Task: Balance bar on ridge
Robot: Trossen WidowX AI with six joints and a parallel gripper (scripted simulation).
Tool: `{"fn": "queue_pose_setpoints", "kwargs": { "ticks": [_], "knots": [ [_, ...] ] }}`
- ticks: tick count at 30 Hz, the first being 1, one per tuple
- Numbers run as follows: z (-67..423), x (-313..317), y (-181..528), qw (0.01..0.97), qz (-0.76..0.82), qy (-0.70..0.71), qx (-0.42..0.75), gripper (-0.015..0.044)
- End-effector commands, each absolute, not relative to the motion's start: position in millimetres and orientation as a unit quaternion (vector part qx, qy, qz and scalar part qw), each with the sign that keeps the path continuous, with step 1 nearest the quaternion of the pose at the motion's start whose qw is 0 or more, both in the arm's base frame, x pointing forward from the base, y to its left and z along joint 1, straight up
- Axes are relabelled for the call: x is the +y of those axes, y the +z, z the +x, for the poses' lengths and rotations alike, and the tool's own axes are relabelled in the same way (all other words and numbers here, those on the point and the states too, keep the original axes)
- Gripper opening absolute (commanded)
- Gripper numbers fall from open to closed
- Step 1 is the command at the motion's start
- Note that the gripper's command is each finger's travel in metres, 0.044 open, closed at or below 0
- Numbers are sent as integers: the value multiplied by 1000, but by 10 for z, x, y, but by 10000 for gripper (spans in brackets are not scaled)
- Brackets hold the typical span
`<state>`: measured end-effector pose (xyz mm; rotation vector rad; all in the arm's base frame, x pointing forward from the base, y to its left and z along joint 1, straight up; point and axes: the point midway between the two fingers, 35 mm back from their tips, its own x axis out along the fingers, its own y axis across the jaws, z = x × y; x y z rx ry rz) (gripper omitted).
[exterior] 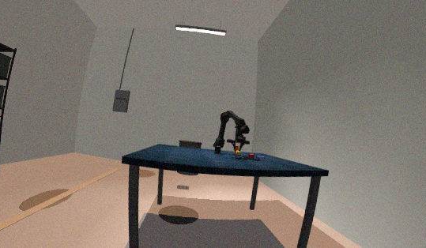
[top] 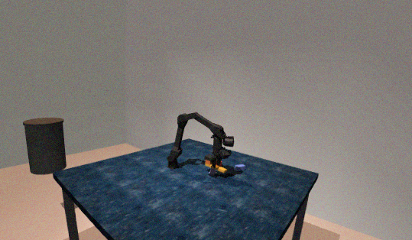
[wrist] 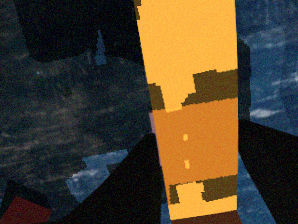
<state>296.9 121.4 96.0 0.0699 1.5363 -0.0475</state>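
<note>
The yellow-orange bar runs lengthwise through the wrist view, with an orange band near the fingers. My gripper is low over the table, pointing down, with one finger on each side of the bar. Its fingers stand slightly loose, with a thin gap at the left finger in the wrist view. The ridge is mostly hidden under the bar; only a purplish sliver shows at the bar's left edge. Whether the bar rests level cannot be told.
A red block lies near the bar, at the lower left of the wrist view. A blue block lies a little beyond it. The blue table carries the arm's base behind the gripper.
</note>
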Motion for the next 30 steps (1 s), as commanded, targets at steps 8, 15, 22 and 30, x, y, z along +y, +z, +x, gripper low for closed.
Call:
{"fn": "queue_pose_setpoints", "kwargs": {
  "ticks": [8,15,22,30],
  "knots": [
    [2969,1214,960,718,32,-22,695,185],
    [2969,1214,960,718,32,-22,695,185],
    [2969,1214,960,718,32,-22,695,369],
    [2991,1223,1144,718,32,-21,695,440]
  ]
}}
